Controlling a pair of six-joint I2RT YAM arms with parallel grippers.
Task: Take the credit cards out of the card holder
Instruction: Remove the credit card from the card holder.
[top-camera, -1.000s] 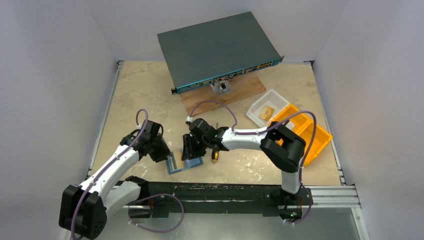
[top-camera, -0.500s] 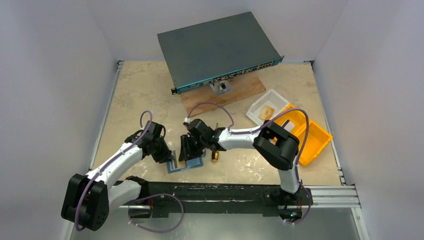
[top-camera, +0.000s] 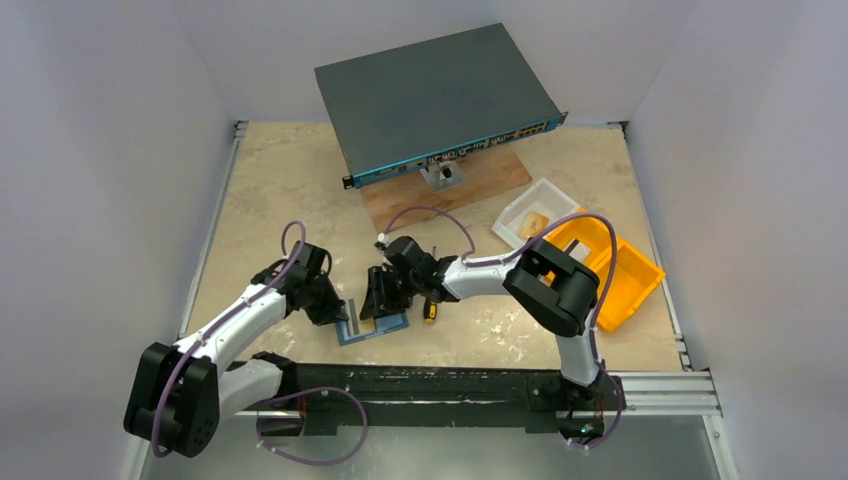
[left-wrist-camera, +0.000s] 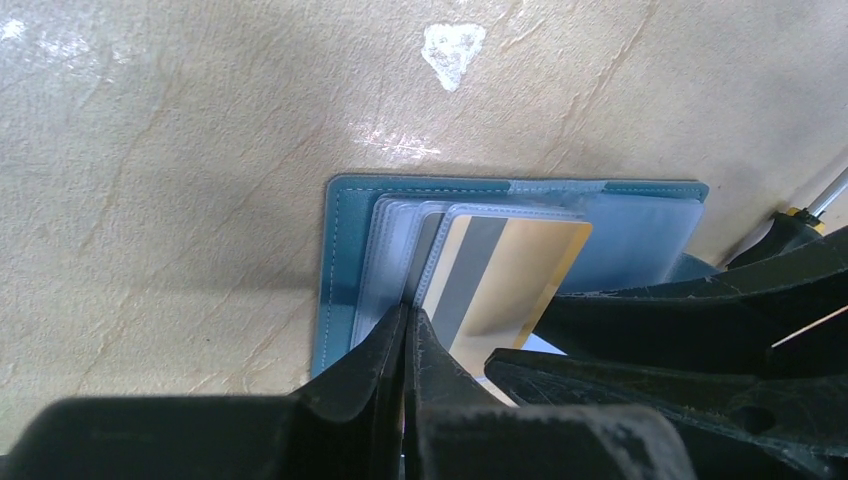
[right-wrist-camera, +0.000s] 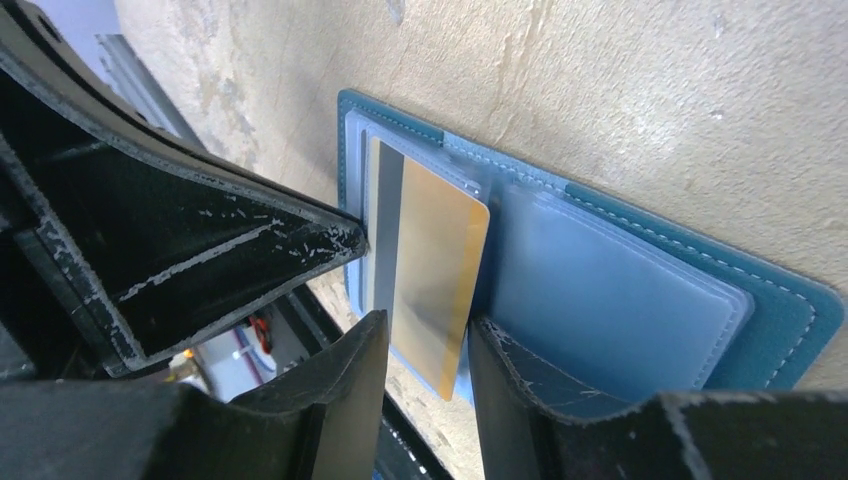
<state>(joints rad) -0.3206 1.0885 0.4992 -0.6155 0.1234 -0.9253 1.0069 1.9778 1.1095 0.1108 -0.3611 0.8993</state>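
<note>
The teal-blue card holder (top-camera: 385, 327) lies open on the table between both grippers. In the left wrist view its stitched edge (left-wrist-camera: 345, 250) frames clear sleeves, and a gold credit card (left-wrist-camera: 515, 275) with a grey stripe sits almost fully inside one. My left gripper (top-camera: 337, 312) is shut, its tips (left-wrist-camera: 408, 318) resting on the sleeve edge beside the card. My right gripper (top-camera: 380, 300) stands over the holder (right-wrist-camera: 770, 330). Its jaws are a little apart, and the free end of the gold card (right-wrist-camera: 430, 260) rises between them (right-wrist-camera: 425, 345).
A large dark network switch (top-camera: 435, 95) sits on a wooden board (top-camera: 480, 185) at the back. A white tray (top-camera: 535, 212) and orange bins (top-camera: 625, 275) stand at the right. A yellow-handled screwdriver (top-camera: 430, 311) lies just right of the holder.
My left gripper has closed at the holder's left edge. The right gripper has stayed over the holder, shifting only slightly.
</note>
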